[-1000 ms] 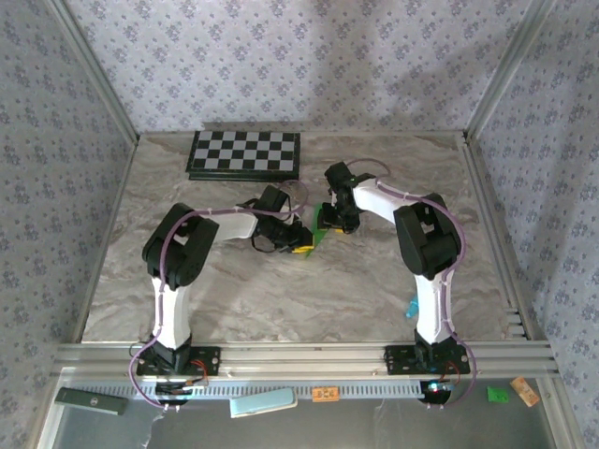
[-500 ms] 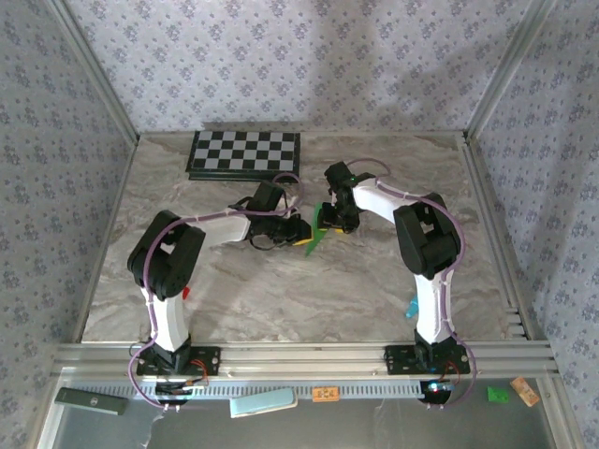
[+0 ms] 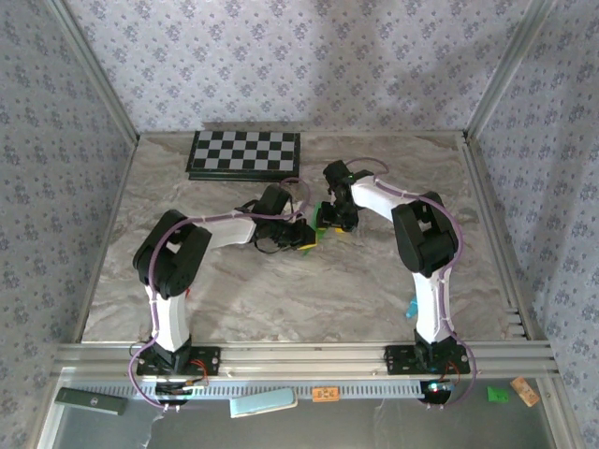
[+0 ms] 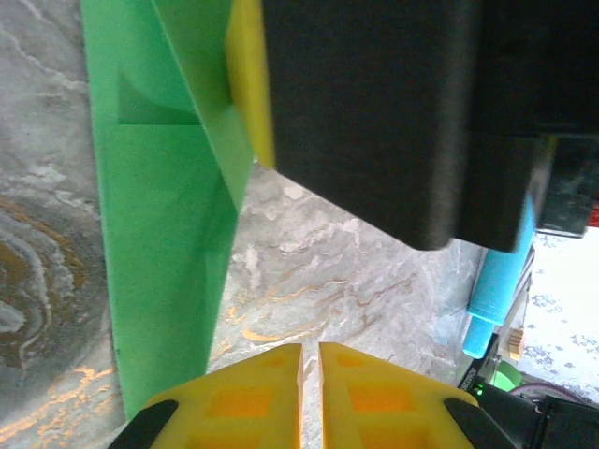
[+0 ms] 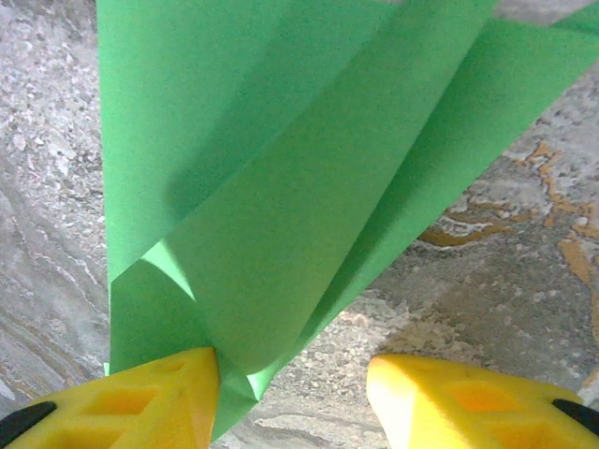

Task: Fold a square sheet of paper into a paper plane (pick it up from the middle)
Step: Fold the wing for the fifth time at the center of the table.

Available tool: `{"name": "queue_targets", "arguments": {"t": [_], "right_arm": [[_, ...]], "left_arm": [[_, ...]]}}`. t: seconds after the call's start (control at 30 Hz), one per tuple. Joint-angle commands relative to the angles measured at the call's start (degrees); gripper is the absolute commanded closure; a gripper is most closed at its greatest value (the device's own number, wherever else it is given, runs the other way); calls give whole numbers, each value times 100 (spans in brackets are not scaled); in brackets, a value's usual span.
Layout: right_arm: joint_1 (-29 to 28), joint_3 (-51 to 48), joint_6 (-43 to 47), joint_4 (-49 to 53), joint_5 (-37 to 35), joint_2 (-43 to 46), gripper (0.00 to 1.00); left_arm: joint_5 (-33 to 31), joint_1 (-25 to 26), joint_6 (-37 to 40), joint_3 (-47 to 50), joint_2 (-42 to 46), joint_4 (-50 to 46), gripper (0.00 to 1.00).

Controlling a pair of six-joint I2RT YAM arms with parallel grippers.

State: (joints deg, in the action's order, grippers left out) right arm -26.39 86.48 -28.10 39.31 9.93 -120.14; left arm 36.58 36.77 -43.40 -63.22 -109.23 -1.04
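A checkerboard (image 3: 244,154) lies at 11 o'clock on the marble table (image 3: 281,299), close to the papered back wall (image 3: 299,65). A teal marker (image 3: 411,308) sits at 4 o'clock. Beyond the front rail (image 3: 299,356), a dark bar (image 3: 91,401) lies at 7 o'clock.

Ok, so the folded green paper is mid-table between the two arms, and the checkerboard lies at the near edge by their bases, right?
No: the top external view shows the checkerboard at the far edge. The folded green paper does lie mid-table between the left arm and the right arm.
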Motion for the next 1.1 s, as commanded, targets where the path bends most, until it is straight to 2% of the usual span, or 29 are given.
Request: {"name": "queue_targets", "arguments": {"t": [0.0, 0.2, 0.43, 1.07], "right_arm": [[107, -267, -64, 156, -491, -686, 47], [99, -252, -65, 185, -466, -704, 47], [94, -228, -60, 193, -449, -717, 47], [83, -201, -64, 233, -422, -756, 48]], "left_arm": [[-156, 32, 193, -141, 5, 50, 87], [-600, 34, 454, 43, 339, -126, 83], [-807, 90, 542, 74, 256, -143, 78], [-1075, 220, 1041, -230, -165, -663, 77]]}}
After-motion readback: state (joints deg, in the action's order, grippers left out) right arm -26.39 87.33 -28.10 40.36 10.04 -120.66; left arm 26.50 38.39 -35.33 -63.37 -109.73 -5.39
